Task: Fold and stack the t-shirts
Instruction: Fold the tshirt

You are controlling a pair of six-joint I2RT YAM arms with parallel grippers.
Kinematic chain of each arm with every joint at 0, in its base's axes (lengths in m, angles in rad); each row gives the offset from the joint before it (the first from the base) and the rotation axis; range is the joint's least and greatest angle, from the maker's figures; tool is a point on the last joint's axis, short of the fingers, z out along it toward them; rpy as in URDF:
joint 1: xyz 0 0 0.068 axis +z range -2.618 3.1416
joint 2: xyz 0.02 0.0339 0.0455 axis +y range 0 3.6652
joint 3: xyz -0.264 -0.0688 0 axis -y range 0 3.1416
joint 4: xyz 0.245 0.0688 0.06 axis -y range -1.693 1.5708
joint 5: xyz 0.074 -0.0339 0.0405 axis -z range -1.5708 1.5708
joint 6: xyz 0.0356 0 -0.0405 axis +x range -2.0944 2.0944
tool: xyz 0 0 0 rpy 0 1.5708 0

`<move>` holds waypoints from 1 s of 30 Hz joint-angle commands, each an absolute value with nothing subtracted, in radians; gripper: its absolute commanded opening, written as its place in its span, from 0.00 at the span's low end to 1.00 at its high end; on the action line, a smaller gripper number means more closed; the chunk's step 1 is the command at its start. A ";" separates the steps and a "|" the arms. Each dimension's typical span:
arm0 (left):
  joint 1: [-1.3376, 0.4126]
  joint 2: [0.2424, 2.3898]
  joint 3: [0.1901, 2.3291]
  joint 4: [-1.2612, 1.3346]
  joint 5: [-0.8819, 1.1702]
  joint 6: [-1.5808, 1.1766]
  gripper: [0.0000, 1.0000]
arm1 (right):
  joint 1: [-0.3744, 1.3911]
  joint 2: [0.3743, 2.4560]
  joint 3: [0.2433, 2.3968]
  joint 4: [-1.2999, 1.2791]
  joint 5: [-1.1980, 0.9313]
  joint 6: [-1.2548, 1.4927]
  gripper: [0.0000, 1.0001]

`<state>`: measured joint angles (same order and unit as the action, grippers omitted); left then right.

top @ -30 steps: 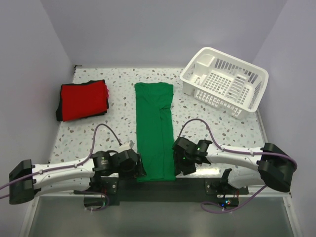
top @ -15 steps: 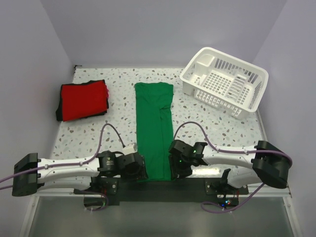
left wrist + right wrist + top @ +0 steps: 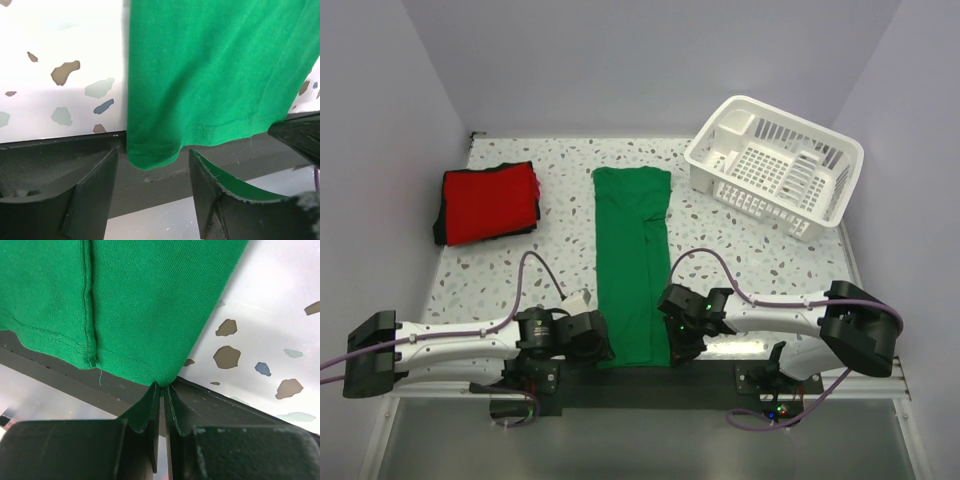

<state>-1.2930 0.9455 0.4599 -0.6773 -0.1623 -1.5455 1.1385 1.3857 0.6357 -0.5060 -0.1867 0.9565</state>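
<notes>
The green t-shirt (image 3: 632, 262) lies folded into a long strip down the middle of the table, its hem hanging over the near edge. The red t-shirt (image 3: 490, 203) lies folded at the far left. My left gripper (image 3: 604, 352) is open, its fingers either side of the hem's left corner (image 3: 150, 152) without touching it. My right gripper (image 3: 672, 348) is shut on the hem's right corner (image 3: 162, 377), the cloth pinched between its pads.
A white slatted basket (image 3: 775, 165) stands at the far right. The black rail (image 3: 650, 378) runs along the table's near edge under the hem. Speckled tabletop (image 3: 770, 265) lies between the shirt and the basket.
Both grippers moved only slightly at the green shirt's near corners. The right gripper closed on the right corner. The left gripper closed partway around the left corner.
</notes>
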 commanded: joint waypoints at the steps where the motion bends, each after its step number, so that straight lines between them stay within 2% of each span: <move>1: -1.302 0.940 0.460 -0.713 -0.215 -1.588 0.62 | 1.144 1.401 0.643 -0.515 -0.166 0.943 0.08; 9: -1.302 0.945 0.440 -0.712 -0.218 -1.603 0.47 | 1.146 1.401 0.646 -0.528 -0.163 0.942 0.07; 19: -1.302 0.980 0.414 -0.678 -0.196 -1.583 0.45 | 1.144 1.405 0.646 -0.529 -0.163 0.942 0.06; 22: -1.302 0.986 0.403 -0.657 -0.186 -1.577 0.41 | 1.146 1.408 0.646 -0.531 -0.163 0.945 0.06; 25: -1.302 0.986 0.387 -0.635 -0.176 -1.572 0.31 | 1.146 1.399 0.644 -0.537 -0.153 0.948 0.04; 26: -1.302 0.985 0.380 -0.623 -0.170 -1.568 0.24 | 1.144 1.394 0.644 -0.540 -0.150 0.951 0.04; 28: -1.302 0.974 0.364 -0.592 -0.163 -1.568 0.16 | 1.144 1.372 0.644 -0.551 -0.138 0.956 0.00; 29: -1.302 0.968 0.361 -0.592 -0.160 -1.569 0.06 | 1.144 1.364 0.643 -0.557 -0.135 0.957 0.00; 30: -1.304 0.965 0.359 -0.603 -0.156 -1.572 0.02 | 1.146 1.356 0.643 -0.574 -0.129 0.960 0.00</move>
